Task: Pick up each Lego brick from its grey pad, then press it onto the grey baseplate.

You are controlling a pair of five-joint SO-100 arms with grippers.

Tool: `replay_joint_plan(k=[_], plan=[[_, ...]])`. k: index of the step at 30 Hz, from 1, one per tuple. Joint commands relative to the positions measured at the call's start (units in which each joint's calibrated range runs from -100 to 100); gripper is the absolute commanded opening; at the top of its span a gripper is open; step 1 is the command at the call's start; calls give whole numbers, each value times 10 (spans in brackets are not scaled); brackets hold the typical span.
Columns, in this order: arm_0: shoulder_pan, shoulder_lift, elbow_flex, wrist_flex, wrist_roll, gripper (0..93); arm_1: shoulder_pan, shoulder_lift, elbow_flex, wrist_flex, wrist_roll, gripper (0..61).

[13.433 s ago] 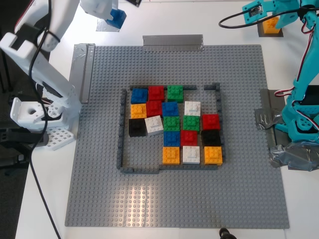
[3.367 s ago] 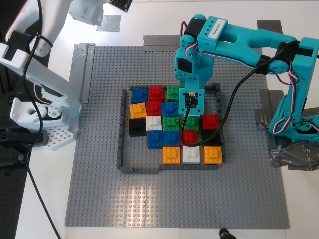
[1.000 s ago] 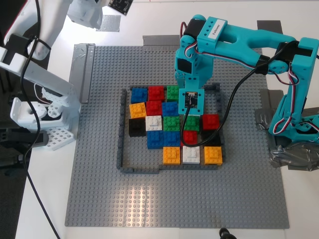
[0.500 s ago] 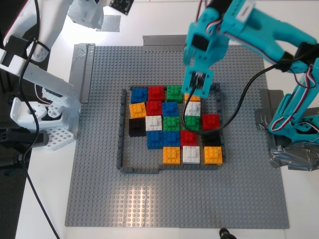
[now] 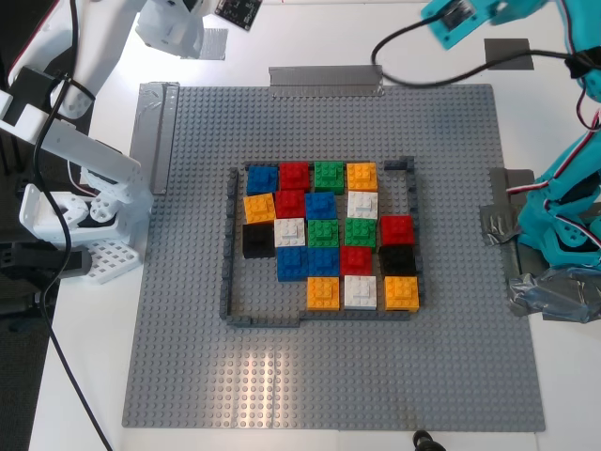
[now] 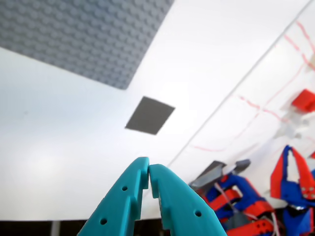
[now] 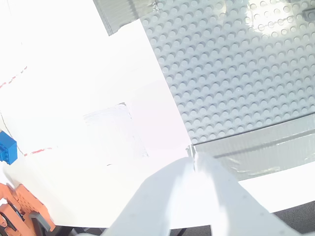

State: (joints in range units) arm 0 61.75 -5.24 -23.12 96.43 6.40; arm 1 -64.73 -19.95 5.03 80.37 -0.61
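Observation:
The orange Lego brick [image 5: 362, 176] sits on the grey baseplate [image 5: 188, 310], in the top row of bricks inside the dark frame [image 5: 228, 244]. A blue Lego brick [image 5: 291, 263] sits pressed in lower down, among other bricks. One grey pad [image 5: 508, 52] lies bare at the exterior view's upper right and shows again as the grey pad [image 6: 150, 115] ahead of my first gripper [image 6: 148, 172], whose teal jaws are shut on nothing. The other grey pad [image 5: 213, 42] lies at the upper left, under my white second gripper [image 7: 192, 157], shut and empty.
Red, green, white, black, blue and orange bricks [image 5: 324, 235] fill much of the frame. Silvery tape strips [image 5: 325, 79] hold the plate's far and left edges. A teal arm base [image 5: 563, 235] stands at the exterior view's right, a white one [image 5: 75, 216] at its left.
The teal arm has lifted off the brick cluster and swung away to the exterior view's upper right, leaving the orange brick on the plate. The white arm has barely moved.

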Motion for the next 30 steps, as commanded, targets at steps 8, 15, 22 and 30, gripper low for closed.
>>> replay_joint_plan(k=[8,15,22,30], plan=[[142,-26,43,3,1,0,9,-19,-22,3,7,1],[164,-26,82,-4,-1,0,7,-18,-22,1,7,1],[159,-27,80,-4,-37,0,4,-18,-22,1,5,1],[136,-22,84,2,-74,0,6,-18,-21,4,7,1]])
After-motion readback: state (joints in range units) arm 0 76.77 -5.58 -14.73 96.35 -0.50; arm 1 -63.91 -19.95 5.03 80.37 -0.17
